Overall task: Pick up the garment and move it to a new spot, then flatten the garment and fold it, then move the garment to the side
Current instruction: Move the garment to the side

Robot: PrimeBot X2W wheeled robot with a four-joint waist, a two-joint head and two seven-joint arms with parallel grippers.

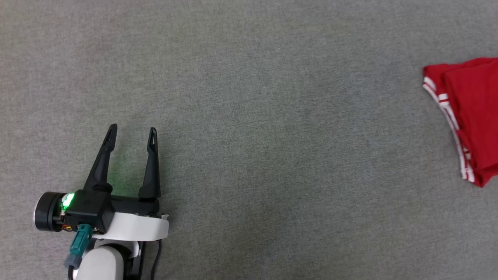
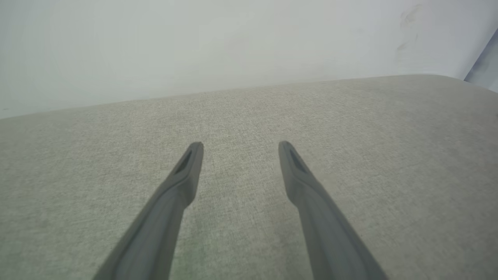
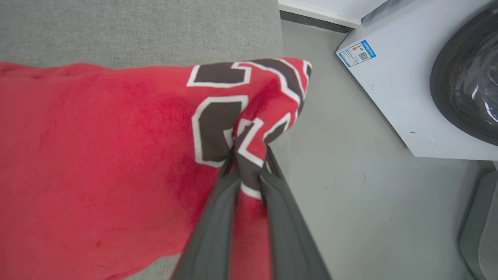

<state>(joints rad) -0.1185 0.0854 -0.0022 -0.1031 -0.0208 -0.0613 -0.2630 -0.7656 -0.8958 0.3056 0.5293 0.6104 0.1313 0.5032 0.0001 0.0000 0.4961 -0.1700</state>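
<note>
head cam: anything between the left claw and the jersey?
Nothing. In the head view, just bare grey fabric surface runs from the open left claw to the jersey at the right edge.

One garment (image 1: pixel 474 109), two grippers (image 1: pixel 132 134) (image 3: pixel 250 153) — one washing machine (image 3: pixel 389 97)

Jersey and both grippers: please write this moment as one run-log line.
left gripper: open, over grey surface | right gripper: shut on jersey | jersey: far right in head view

Black white-outlined characters on garment (image 3: pixel 97 155), crumpled, unreadable; QR-code sticker (image 3: pixel 357 53) on white appliance (image 3: pixel 389 101), print too small.
</note>
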